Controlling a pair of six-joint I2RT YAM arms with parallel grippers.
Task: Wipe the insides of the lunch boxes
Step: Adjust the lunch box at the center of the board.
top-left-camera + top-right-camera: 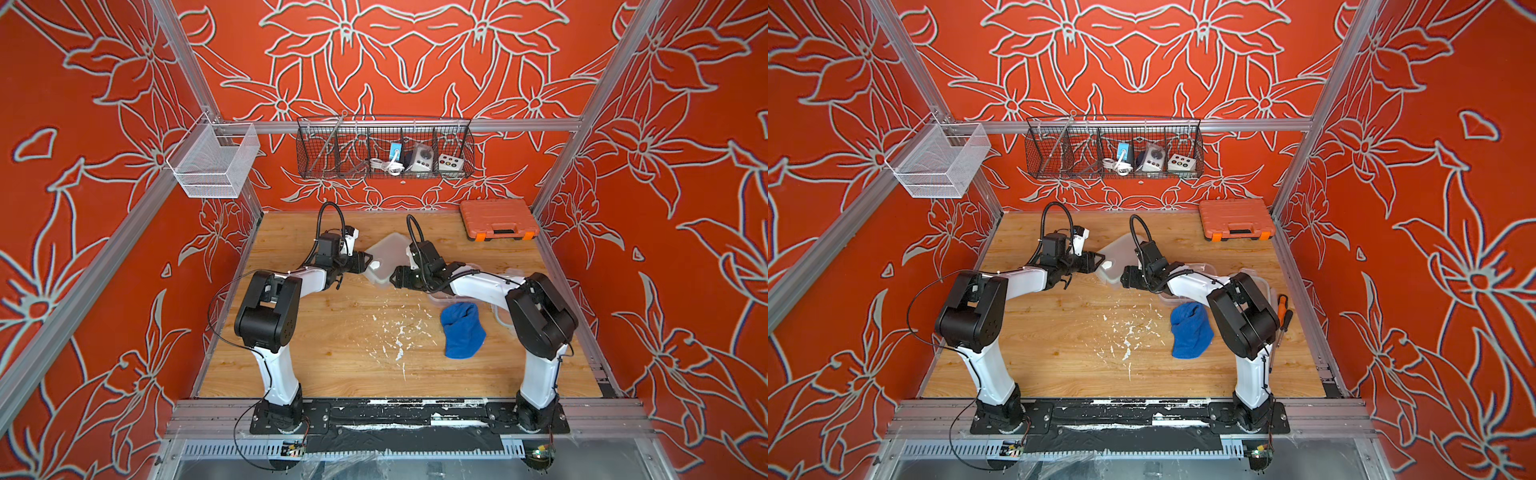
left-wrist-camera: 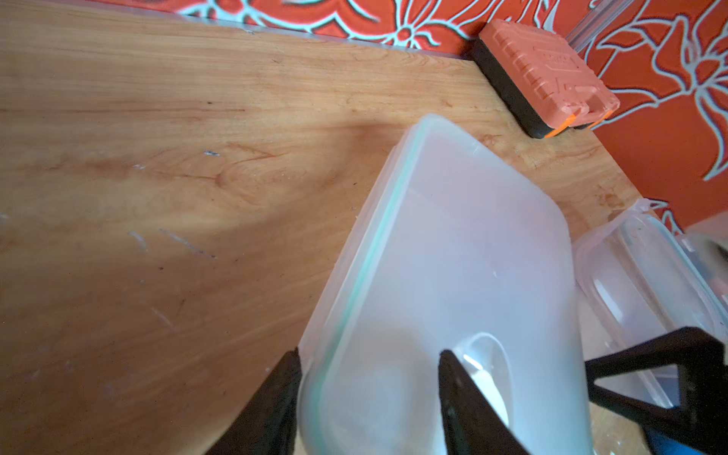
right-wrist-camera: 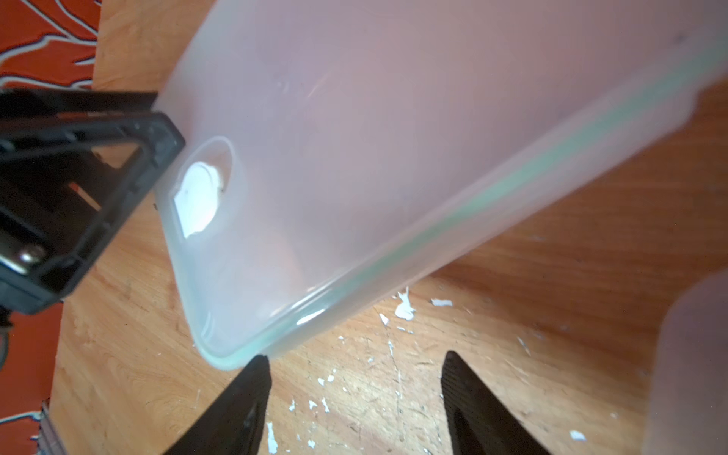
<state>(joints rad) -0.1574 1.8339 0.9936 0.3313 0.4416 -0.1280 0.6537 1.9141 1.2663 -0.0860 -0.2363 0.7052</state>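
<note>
Ok so the wooden table [image 1: 332,365] fills the floor in both top views, with the orange tool case [image 1: 496,218] parked in its upper right corner. Dead centre, between the two arms, the lunch box [image 1: 388,253] is tipped up off the wood. The second lunch box [image 2: 650,275] sits just right of it, mostly hidden under the right arm. The blue cloth [image 1: 462,330] is crumpled lower right of centre, just beside that one. The left gripper [image 2: 368,352] pinches the tipped box's short end, one finger right next to the white sticker [image 3: 197,201]. The right gripper [image 3: 354,354] is spread wide with nothing in it, one fingertip at the box's corner.
</note>
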